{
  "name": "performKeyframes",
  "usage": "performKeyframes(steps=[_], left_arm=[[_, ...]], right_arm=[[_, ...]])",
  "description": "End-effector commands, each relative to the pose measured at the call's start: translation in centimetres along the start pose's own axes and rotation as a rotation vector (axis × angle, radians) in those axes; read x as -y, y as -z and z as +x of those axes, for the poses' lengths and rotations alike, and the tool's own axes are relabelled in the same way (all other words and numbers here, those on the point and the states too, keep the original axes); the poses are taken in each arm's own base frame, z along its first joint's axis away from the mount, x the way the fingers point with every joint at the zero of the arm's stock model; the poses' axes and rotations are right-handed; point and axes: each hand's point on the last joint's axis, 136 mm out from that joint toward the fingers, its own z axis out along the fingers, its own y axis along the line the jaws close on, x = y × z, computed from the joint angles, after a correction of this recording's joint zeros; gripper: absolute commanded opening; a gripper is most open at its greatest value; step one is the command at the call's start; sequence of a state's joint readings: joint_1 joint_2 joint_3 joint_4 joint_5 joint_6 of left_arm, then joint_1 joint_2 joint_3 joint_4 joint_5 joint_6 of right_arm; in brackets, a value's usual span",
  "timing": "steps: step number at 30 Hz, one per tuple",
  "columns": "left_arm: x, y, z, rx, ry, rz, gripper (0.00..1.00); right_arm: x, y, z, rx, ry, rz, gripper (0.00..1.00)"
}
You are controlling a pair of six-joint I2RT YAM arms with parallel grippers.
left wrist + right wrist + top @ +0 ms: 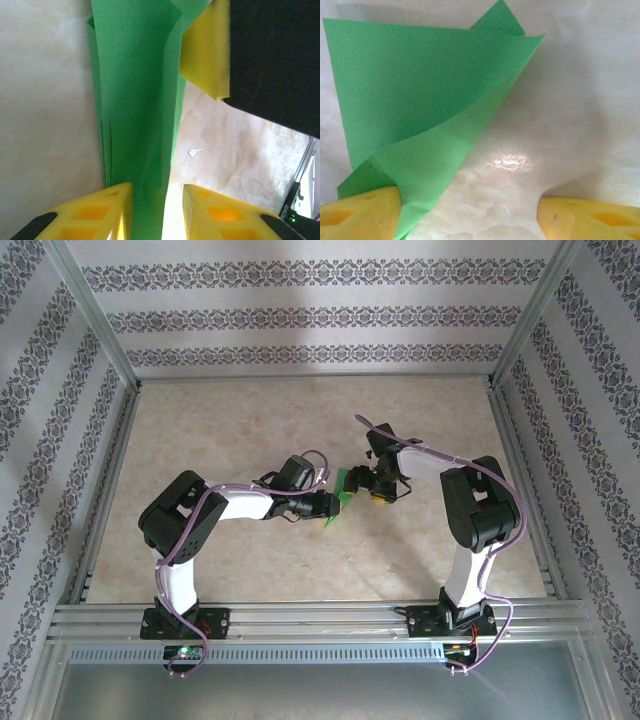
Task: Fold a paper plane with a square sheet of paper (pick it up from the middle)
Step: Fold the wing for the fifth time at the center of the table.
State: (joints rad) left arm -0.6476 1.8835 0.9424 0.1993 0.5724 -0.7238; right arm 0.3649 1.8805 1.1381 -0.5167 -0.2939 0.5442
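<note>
Near the middle of the table (pixel 250 420), at left: left gripper (pixel 327 506), fingers (pixel 110 212) close on either side of the folded green sheet of paper (pixel 339 500), clamped or not, cannot tell. Rightward: right gripper (pixel 373 490), fingers wide apart, one pad (pixel 360 212) touching the sheet's corner.

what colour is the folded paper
Plain bright green folded sheet of paper, clearest in the right wrist view.

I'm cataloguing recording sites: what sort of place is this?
Probably a lab robot cell: an aluminium frame around a marble-look tabletop, patterned wallpapered walls, left arm and right arm bolted to the front rail.
</note>
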Motion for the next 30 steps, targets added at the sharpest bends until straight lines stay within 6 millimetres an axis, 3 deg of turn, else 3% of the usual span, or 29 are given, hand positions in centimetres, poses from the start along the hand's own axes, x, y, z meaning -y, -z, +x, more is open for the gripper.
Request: performKeyframes(steps=[1,12,30], left_arm=[[1.3,1.2,-1.8,0.055,-0.025,0.022,0.32],[2.0,1.0,-3.9,0.100,-0.039,0.029,0.32],[-0.1,-0.7,-3.2,0.036,-0.051,-0.035,0.30]], right_arm=[[1.5,-5.3,1.7,-0.064,0.050,0.037,0.84],[1.3,-5.1,1.6,-0.066,0.054,0.022,0.84],[0.9,-4.9,1.6,-0.072,0.054,0.004,0.84]])
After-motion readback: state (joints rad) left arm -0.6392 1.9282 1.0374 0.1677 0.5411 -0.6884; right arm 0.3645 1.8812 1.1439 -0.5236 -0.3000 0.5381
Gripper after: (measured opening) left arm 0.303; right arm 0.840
